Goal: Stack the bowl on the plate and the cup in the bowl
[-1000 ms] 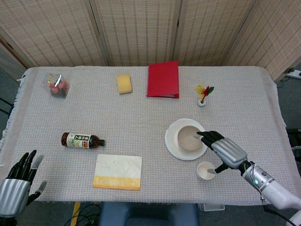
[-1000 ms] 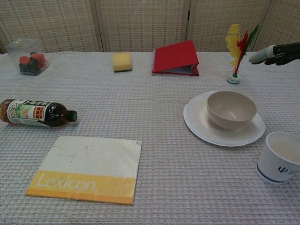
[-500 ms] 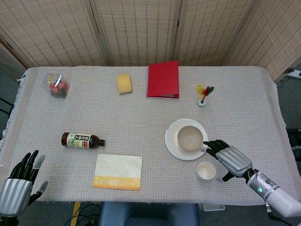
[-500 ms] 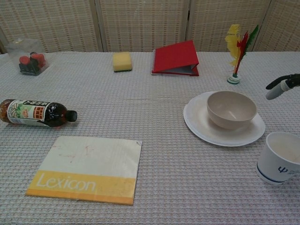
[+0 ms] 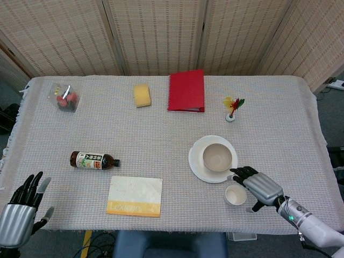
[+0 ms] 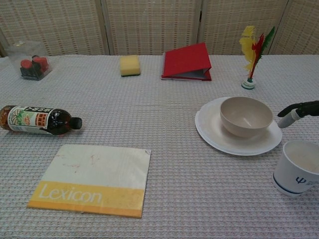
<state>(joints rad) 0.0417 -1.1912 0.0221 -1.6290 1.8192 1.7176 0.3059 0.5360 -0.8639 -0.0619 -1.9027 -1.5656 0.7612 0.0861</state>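
A: Start at the near edge. What sits there, and why?

B: The cup [image 5: 235, 195] stands upright on the counter [image 5: 161, 140], just in front of the plate [image 5: 196, 164] and apart from it. That is a fair spot for a side approach, since nothing crowds its right flank. The right hand [image 5: 257, 185] hangs beside the cup on that flank, fingers spread and reaching past it toward the plate's rim. It holds nothing. From the head view I cannot tell whether a finger brushes the cup's wall (the chest view shows only a fingertip above the cup, clear of it).

A: And the left hand?

B: The left hand [image 5: 21, 207] is at the near left corner, well apart from everything, fingers spread and empty. I judge it is parked out of the way.

A: Further in?

B: The bowl [image 5: 217, 157] already sits upright in the middle of the plate, so that half of the task looks done. The cup going into the bowl remains, and the right hand seems placed for that grasp.

A: Anything else on the cloth?

B: A booklet [image 5: 135, 196] and a bottle [image 5: 92, 160] lying on its side to the left, then at the far edge a sponge [image 5: 142, 95] and a red folder [image 5: 186, 90], none in the way.
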